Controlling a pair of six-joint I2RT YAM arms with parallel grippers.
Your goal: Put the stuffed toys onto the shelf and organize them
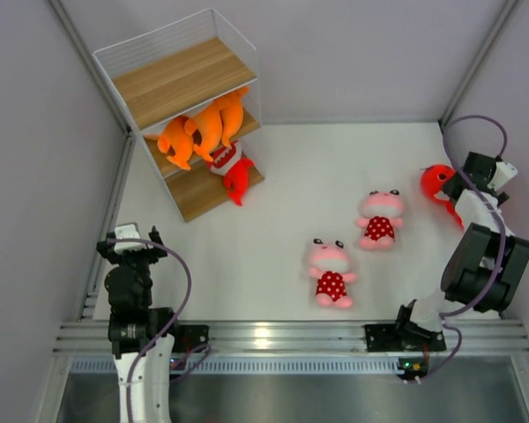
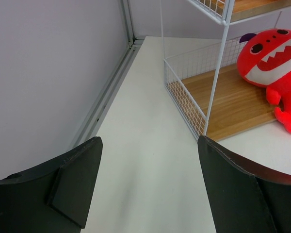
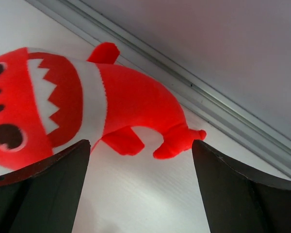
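Progress check, task roughly half done by my count.

On the shelf (image 1: 181, 79), standing at the far left corner of the counter (image 1: 273, 194): the orange sharks (image 1: 203, 130) are bunched on the middle tier, at least two, though I cannot separate them further. The shelved red shark (image 1: 236, 176) sits on the bottom tier at its open edge, tail hanging over onto the counter. In the left wrist view its mouth faces outward. No toy shows on the top board.

Left on the counter are three toys. The near pink animal (image 1: 331, 273) lies on its back mid-counter. The far pink animal (image 1: 380, 218) lies just beyond it to the right. The loose red shark (image 1: 436, 182) is at the far right, close to the wall rail.

Left end effector (image 1: 132, 240): released, jaws wide, nothing between them, parked near the shelf's front corner.

Right end effector (image 1: 463, 181): spread wide and not clenched. The loose red shark lies on its side just ahead of the fingers, not gripped. I cannot tell whether the left-hand finger brushes its head.

My judgement: this shark is the next pick, then both pink animals. The overhanging shelved shark and the crowded middle tier may want tidying.
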